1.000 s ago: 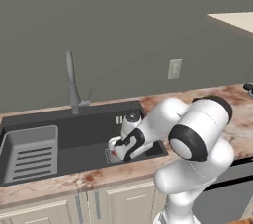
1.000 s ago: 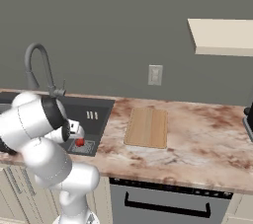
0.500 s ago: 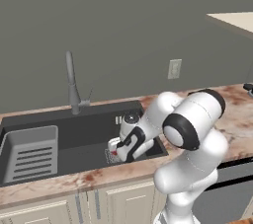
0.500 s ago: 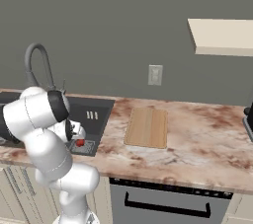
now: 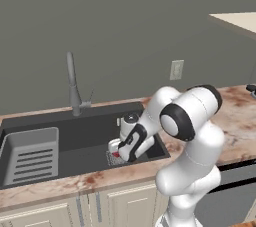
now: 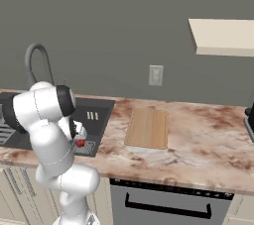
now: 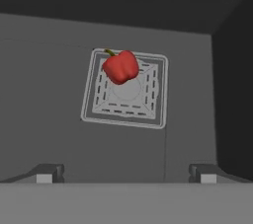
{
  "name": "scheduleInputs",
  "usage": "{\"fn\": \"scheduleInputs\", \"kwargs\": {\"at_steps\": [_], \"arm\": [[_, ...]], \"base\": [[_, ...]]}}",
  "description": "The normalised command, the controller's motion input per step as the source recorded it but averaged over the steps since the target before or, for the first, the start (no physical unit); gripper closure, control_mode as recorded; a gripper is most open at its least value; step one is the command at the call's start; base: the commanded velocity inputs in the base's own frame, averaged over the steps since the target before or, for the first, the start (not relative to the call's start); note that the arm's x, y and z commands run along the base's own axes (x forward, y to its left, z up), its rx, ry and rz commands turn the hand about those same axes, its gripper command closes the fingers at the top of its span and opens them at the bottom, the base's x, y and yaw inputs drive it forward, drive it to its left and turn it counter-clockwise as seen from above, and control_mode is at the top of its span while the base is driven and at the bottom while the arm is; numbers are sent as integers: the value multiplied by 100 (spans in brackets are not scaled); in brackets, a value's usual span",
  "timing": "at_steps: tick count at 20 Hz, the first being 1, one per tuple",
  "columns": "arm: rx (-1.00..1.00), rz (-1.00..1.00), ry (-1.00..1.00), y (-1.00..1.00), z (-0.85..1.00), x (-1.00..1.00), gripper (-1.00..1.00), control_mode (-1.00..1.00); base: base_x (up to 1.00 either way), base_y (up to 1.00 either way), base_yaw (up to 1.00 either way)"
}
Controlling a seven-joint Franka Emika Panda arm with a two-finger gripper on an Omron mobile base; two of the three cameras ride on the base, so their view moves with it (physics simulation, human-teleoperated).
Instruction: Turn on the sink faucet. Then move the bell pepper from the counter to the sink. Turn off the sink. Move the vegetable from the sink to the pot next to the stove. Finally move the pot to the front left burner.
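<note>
The small glossy red bell pepper [image 7: 120,66] lies on the square drain grate [image 7: 125,91] at the bottom of the large dark grey rectangular sink [image 5: 85,141], resting on the far part of the grate in the hand view, with its short green stem pointing up and to the left in that picture. The robot's hand [image 7: 126,172] hangs over the basin with its two dark fingertips [image 7: 45,172] spread wide and nothing between them; bare sink floor and the near edge of the grate show in the gap.

The relation that matters for the coming move is this: seen along the hand, the pepper sits ahead of the fingertips and close to the midline between them, a little to the left of centre and well apart from them. Its body is roundish, slightly wider than tall in that view, so no long axis strongly dictates how the fingers should straddle it.

From the left base view the arm reaches down into the sink to the right of the tall thin grey metal faucet [image 5: 73,84], and whether water is running is hard to tell there. The pinkish-beige marble surface [image 6: 193,135] carries a wooden cutting board [image 6: 147,128].
</note>
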Motion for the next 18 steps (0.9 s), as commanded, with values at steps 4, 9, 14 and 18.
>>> {"fn": "scheduleInputs", "kwargs": {"at_steps": [4, 9, 14, 18], "arm": [[-1, 0, 2, 6, -12, 9, -100, -100], [-2, 0, 1, 5, -16, 5, -100, -100], [-2, 0, 1, 4, -18, 10, -100, -100], [-1, 0, 0, 1, -20, 15, -100, -100]], "base": [[0, 0, 0], [0, 0, 0], [0, 0, 0], [0, 0, 0]]}}
